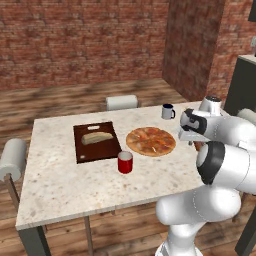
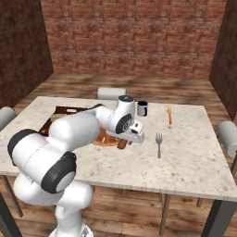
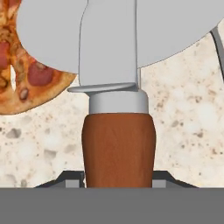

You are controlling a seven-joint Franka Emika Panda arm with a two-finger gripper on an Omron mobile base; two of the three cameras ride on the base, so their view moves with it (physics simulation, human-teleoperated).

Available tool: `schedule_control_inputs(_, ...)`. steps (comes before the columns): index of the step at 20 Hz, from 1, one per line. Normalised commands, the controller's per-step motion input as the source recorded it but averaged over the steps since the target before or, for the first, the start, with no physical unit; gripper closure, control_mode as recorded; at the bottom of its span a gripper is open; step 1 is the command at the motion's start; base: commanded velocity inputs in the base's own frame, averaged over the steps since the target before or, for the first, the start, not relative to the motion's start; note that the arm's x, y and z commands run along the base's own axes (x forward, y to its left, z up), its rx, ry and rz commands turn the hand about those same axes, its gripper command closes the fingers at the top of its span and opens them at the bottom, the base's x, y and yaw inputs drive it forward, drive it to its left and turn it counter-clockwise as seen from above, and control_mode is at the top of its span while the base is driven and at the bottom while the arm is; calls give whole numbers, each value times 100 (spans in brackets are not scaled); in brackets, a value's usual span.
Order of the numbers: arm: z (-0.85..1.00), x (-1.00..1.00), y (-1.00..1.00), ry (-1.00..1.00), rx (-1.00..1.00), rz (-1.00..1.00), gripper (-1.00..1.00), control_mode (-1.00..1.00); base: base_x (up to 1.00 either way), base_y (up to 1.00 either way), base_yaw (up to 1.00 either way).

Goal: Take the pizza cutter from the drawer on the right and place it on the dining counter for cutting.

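The robot's hand [image 3: 118,183] grips the pizza cutter [image 3: 118,144] by its reddish-brown wooden handle, low over the speckled stone desk [image 1: 60,185]. The cutter's silvery wheel sits at the pizza's [image 1: 150,141] three o'clock edge; a fork [image 2: 159,141] lies just beyond, a red cup [image 1: 125,162] near the cutting board [image 1: 95,142].

**Materials & finishes on the dining counter**

Dining counter [image 1: 60,185]: pale beige speckled stone top, matt. Pizza cutter [image 3: 118,144]: smooth reddish-brown wood handle w/ satin sheen; grey metal collar & wheel, dull, no glare. Pizza [image 1: 150,141]: rough, mottled orange-red topping. Cutting board [image 1: 95,145]: dark brown wood, flat finish. Red cup [image 1: 125,162]: smooth, plastic-looking. Mug [image 1: 168,111]: dark grey, smooth. Fork [image 2: 159,141]: grey metal. Walls: rough red brick. Floor: wood planks.
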Motion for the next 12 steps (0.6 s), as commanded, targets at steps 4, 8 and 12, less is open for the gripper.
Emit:
schedule_control_inputs(4,-26,47,-1,0,0,0,100,-100,0,0,0)
schedule_control_inputs(8,-29,46,0,0,0,-1,100,-100,0,0,0)
schedule_control_inputs(12,-31,14,-4,0,0,0,100,-100,0,0,0)
